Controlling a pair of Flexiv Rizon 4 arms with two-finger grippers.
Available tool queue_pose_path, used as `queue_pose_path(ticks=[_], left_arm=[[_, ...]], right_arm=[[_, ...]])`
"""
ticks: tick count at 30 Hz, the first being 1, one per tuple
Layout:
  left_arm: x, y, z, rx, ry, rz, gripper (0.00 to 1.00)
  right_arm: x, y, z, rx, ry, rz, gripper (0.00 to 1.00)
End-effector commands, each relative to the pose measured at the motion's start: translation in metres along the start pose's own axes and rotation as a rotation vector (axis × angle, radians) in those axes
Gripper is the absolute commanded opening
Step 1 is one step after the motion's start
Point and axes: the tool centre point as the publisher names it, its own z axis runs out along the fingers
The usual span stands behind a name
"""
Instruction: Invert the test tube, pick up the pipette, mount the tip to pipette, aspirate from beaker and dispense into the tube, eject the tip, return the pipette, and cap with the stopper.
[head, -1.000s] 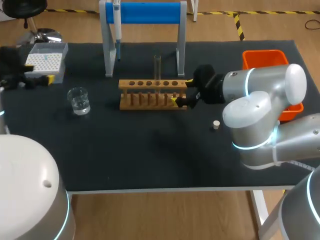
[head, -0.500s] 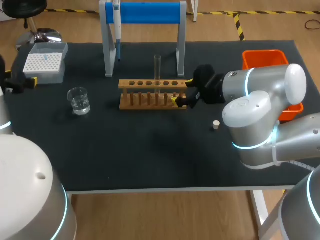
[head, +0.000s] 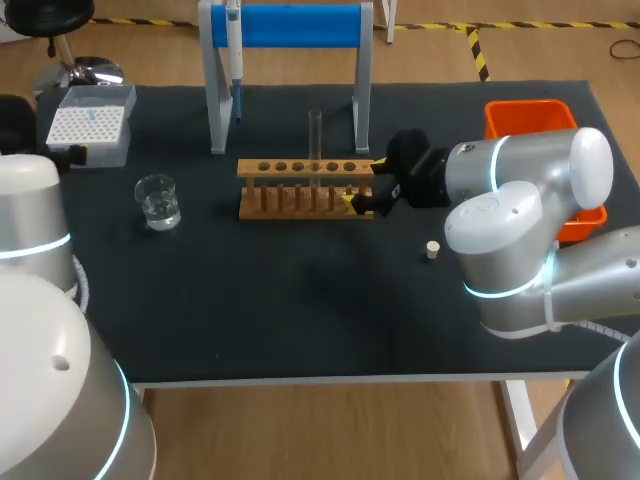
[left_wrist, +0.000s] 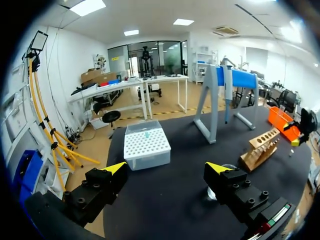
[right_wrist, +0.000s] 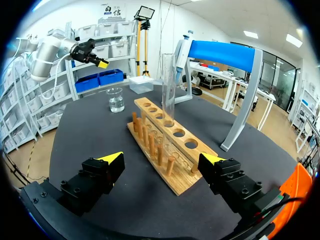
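A clear test tube (head: 315, 138) stands upright in the wooden rack (head: 300, 188), mouth up. My right gripper (head: 364, 186) sits open at the rack's right end; in its wrist view the right gripper (right_wrist: 161, 157) has the rack (right_wrist: 170, 145) between its fingers and the tube (right_wrist: 168, 90) just ahead. The pipette (head: 234, 45) hangs on the blue-topped stand (head: 290, 28). Left of the rack stand a beaker (head: 158, 201) with water and the tip box (head: 92, 122). My left gripper (left_wrist: 167, 167) is open and empty, short of the tip box (left_wrist: 146, 145). A small stopper (head: 432, 249) lies right of the rack.
An orange bin (head: 545, 118) stands at the back right, partly behind my right arm. My left arm's bulky links (head: 35, 230) cover the table's left edge. The black mat (head: 300, 310) in front of the rack is bare.
My left arm has swung at the table's left edge, its elbow rising into the head view and covering its gripper. The right arm and the objects are unmoved.
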Motion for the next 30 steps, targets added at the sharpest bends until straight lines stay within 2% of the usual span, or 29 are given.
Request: queue_pose_path(ticks=[1,15,30], left_arm=[[0.001,-0.006,0.022,-0.014,-0.066,-0.010,1.00],[-0.014,-0.019,0.077,-0.004,-0.062,-0.038,1.00],[-0.036,-0.021,0.128,-0.025,-0.076,-0.086,1.00]], right_arm=[[0.000,0.000,-0.001,0.001,0.001,0.000,1.00],[0.000,0.000,-0.001,0.001,0.001,0.000,1.00],[0.000,0.000,-0.001,0.001,0.001,0.000,1.00]])
